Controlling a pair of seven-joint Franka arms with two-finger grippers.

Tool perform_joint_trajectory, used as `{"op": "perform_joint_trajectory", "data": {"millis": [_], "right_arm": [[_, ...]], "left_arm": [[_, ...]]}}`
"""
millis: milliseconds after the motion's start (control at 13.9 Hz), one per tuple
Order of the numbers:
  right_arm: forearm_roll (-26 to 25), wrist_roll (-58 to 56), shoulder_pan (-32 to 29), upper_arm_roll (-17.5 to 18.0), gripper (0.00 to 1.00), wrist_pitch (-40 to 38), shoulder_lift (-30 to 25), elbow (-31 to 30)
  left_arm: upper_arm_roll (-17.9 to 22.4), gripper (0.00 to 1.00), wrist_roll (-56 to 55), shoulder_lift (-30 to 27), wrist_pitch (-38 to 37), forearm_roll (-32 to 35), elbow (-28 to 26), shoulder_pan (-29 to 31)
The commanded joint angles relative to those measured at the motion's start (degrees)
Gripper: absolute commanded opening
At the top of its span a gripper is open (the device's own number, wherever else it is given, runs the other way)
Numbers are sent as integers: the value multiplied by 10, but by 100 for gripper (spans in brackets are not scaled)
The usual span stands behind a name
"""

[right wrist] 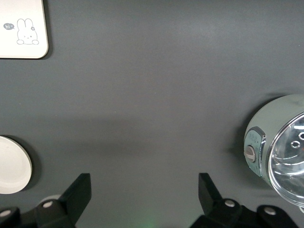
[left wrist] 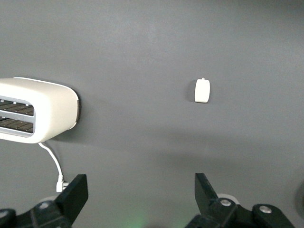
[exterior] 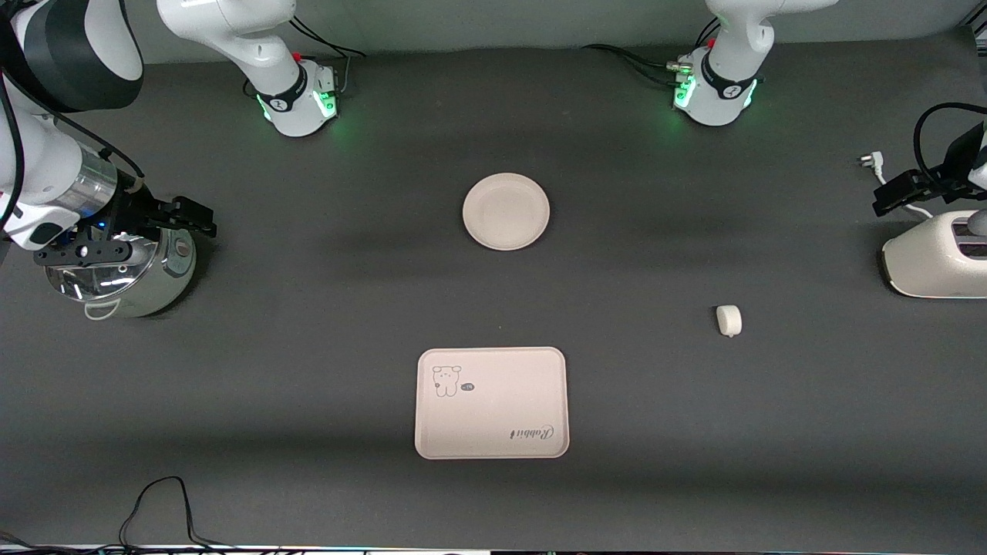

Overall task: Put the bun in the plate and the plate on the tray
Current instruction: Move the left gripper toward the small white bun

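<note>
Both my grippers, left (left wrist: 137, 199) and right (right wrist: 142, 199), gape empty. Risk: bun (exterior: 729, 320), at plate's (exterior: 506, 211) 4 o'clock, squirts from fingertips if I pinch off-centre.

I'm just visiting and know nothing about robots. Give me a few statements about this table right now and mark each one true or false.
1. The bun lies in the plate. False: it lies on the bare table, toward the left arm's end, apart from the plate.
2. The plate sits farther from the front camera than the tray. True.
3. The left gripper is shut on the bun. False: it is open and holds nothing, up over the toaster.
4. The right gripper is open, over the shiny pot. True.
5. The plate rests on the tray. False: both lie apart on the table, and the tray is bare.
</note>
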Motion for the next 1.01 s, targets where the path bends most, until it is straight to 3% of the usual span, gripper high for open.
{"op": "perform_joint_trajectory", "data": {"millis": [0,361,649,938], "right_arm": [[-7,-11,6,-5,100,10,-13,-12],[-7,-11,6,-5,100,10,-12,-12],[-7,-11,5,-7,100,10,-13,-13],[-6,-11,5,-8,100,9,-12,-13]], "left_arm": [[8,100,9,0,-14,-3,9,-9],[5,100,8,16,-16,0,7,-15],[2,100,-3,13,-109,8,78,-24],[9,100,9,64,-72,-1,77,-15]]}}
